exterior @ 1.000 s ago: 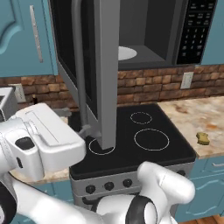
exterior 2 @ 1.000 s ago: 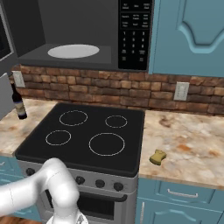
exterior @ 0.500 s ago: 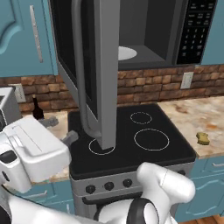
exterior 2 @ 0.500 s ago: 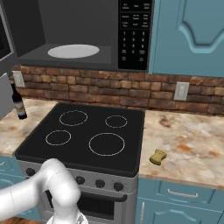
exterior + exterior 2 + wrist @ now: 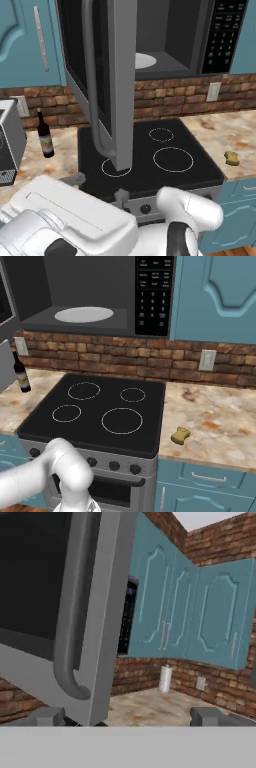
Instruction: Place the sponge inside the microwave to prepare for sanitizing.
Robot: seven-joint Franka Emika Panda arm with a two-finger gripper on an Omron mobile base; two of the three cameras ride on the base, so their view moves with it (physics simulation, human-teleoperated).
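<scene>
the small yellowish-tan lumpy sponge point(image 5: 180, 435) lies on the speckled beige stone tabletop point(image 5: 220, 421), just right of the black glass stovetop point(image 5: 97, 411) w/ white burner rings, near the front edge; in the left base view it sits at far right point(image 5: 231, 158). nothing touches it.

the large grey microwave point(image 5: 95, 291) hangs above the stove, door point(image 5: 107, 75) swung wide open to the left, long grey bar handle point(image 5: 92, 80) facing the camera. white round plate point(image 5: 83, 314) sits inside the cavity; black keypad panel point(image 5: 154, 296) on its right side.

the tool point(image 5: 130, 717) is low at the hand view's bottom edge, pointed toward the open door; its two dark fingertips point(image 5: 45, 716) stand well apart, released, nothing between them.

a dark bottle point(image 5: 45, 136) stands upright on the tabletop left of the stove, w/ a brick backsplash point(image 5: 125, 358) behind and blue cabinets point(image 5: 217, 298) above right.
</scene>
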